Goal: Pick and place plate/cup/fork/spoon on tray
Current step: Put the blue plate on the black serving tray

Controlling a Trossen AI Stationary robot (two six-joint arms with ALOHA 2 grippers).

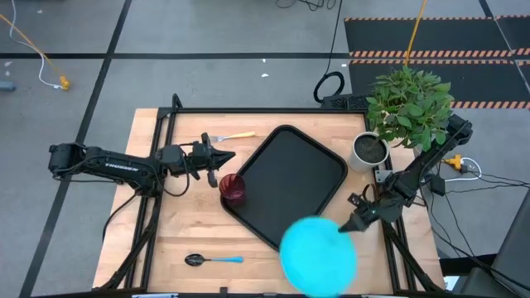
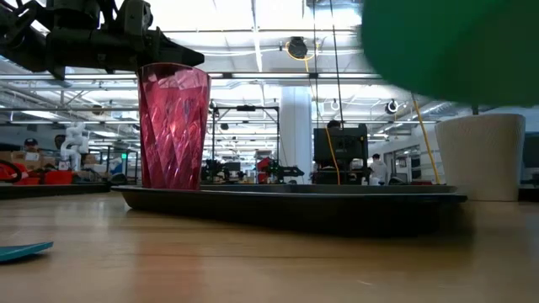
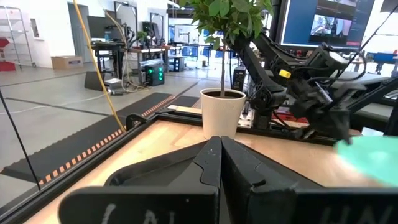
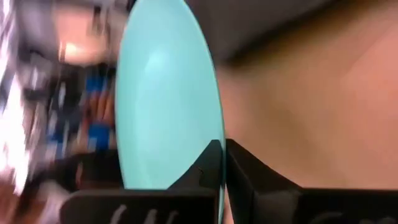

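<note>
While the right gripper (image 1: 346, 225) pinches the rim of the plate (image 1: 319, 256), the turquoise disc hangs in the air over the near-right corner of the tray (image 1: 286, 178), overlapping the tray's edge and the bare table (image 1: 178, 232) in the high view. Right wrist view: the fingers (image 4: 211, 165) are closed tight on the plate's edge, plate (image 4: 165, 93) seen nearly edge-on. Low view: the plate (image 2: 450, 46) shows as a blurred green mass at the upper right, well above the tray (image 2: 295, 200).

Left gripper (image 1: 222, 156) sits above the table just beside the tray's left edge, near the cup. Its fingers (image 3: 211, 158) are pressed together with nothing between them.

Cup (image 1: 233, 189): upright on the left corner of the tray, just inside the rim. Low view confirms it stands on the tray surface (image 2: 173, 126).

Fork (image 1: 230, 136): flat on the table beyond the left gripper, clear of the tray, tines toward the left.

Spoon (image 1: 214, 260): flat on the table near the front edge, well apart from the tray, bowl to the left.

Potted plant (image 1: 406, 112) in a white pot stands at the far-right corner of the table, just beside the tray.
</note>
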